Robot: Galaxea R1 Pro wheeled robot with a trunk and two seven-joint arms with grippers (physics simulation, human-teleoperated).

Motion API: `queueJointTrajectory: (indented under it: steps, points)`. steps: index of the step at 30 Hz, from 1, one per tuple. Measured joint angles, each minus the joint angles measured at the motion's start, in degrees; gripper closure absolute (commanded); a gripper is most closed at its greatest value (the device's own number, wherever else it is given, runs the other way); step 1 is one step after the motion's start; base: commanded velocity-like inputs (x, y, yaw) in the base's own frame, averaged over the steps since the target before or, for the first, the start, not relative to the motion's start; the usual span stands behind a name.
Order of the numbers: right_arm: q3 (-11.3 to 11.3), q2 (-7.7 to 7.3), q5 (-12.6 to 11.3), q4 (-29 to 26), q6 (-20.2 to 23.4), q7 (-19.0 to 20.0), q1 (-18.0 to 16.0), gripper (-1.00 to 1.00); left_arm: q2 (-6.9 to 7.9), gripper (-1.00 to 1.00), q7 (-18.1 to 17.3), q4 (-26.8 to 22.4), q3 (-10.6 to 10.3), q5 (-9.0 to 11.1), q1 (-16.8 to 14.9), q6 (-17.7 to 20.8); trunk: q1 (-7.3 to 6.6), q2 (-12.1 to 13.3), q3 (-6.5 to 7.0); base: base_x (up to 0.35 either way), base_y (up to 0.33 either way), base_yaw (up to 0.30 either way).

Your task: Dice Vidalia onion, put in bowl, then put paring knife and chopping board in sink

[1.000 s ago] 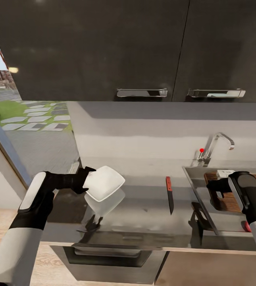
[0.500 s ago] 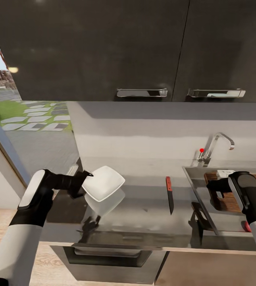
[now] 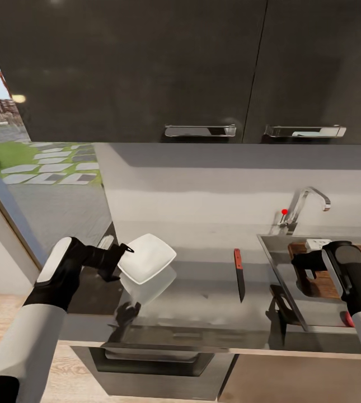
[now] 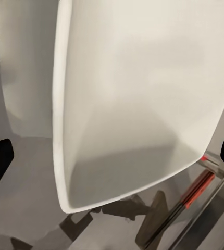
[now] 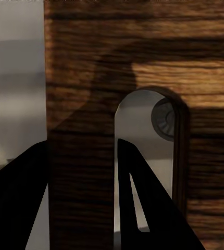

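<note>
White bowl (image 3: pixel 146 258) on the glossy tabletop (image 3: pixel 202 296), left end effector (image 3: pixel 120 258) spread open beside its rim, paring knife (image 3: pixel 239 273) nearby, right end effector (image 5: pixel 83 192) clamping the chopping board (image 3: pixel 320 274) over the sink (image 3: pixel 292 302).

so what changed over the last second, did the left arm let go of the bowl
No. The left gripper was already open and is still at the bowl, its fingers on either side of the rim, with the bowl on the countertop. The bowl itself barely moved. The paring knife stayed put, and the right gripper still grips the chopping board over the sink.
</note>
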Motion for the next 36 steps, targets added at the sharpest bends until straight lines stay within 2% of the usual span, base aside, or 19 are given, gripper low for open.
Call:
queueJointTrajectory:
  steps: [4, 6, 9, 11, 13, 17, 21, 28, 36]
  points:
    - [0.00, 0.00, 0.00, -0.09, 0.00, -0.01, 0.01, 1.00, -0.06, -1.00, -0.06, 2.27, -0.12, -0.37, -1.42, 0.00, 0.00, 0.00, 0.00, 0.000, 0.000, 0.000]
    - [0.00, 0.00, -0.01, -0.14, 0.00, -0.01, 0.03, 1.00, -0.11, -1.00, -0.12, 2.59, -0.14, -1.30, -1.71, -0.01, 0.00, 0.00, 0.00, 0.000, 0.000, 0.000]
    - [0.00, 0.00, -0.02, -0.23, 0.00, -0.01, 0.05, 1.00, -0.19, -1.00, -0.92, 3.34, -0.20, -3.87, -2.26, -0.33, 0.00, 0.00, 0.00, 0.000, 0.000, 0.000]
    - [0.00, 0.00, -0.01, -0.25, 0.01, -0.01, 0.05, 1.00, -0.21, -1.00, -1.70, 5.03, -0.23, -4.63, -2.93, -0.40, 0.00, 0.00, 0.00, 0.000, 0.000, 0.000]
    - [0.00, 0.00, -0.01, -0.28, 0.01, -0.01, 0.05, 1.00, -0.22, -1.00, -1.98, 5.88, -0.34, -4.92, -3.57, -0.43, 0.00, 0.00, 0.00, 0.000, 0.000, 0.000]
    - [0.00, 0.00, 0.00, -0.31, 0.04, -0.01, 0.05, 1.00, -0.26, -1.00, -2.74, 7.61, -2.38, -5.64, -4.34, -0.47, 0.00, 0.00, 0.00, 0.000, 0.000, 0.000]
    - [0.00, 0.00, 0.03, -0.35, 0.08, -0.01, 0.06, 1.00, -0.29, -1.00, -6.66, 10.71, -3.35, -6.03, -5.14, -0.44, 0.00, 0.00, 0.00, 0.000, 0.000, 0.000]
    - [0.00, 0.00, 0.03, -0.35, 0.09, -0.01, 0.06, 1.00, -0.57, -1.00, -8.79, 13.52, -3.54, -8.21, -5.65, -0.43, 0.00, 0.00, 0.00, 0.000, 0.000, 0.000]
    - [0.00, -0.06, -0.02, -0.35, 0.11, -0.01, 0.05, 1.00, -0.77, -1.00, -10.42, 15.98, -3.49, -8.78, -5.77, -0.44, 0.00, 0.00, 0.00, 0.000, 0.000, 0.000]
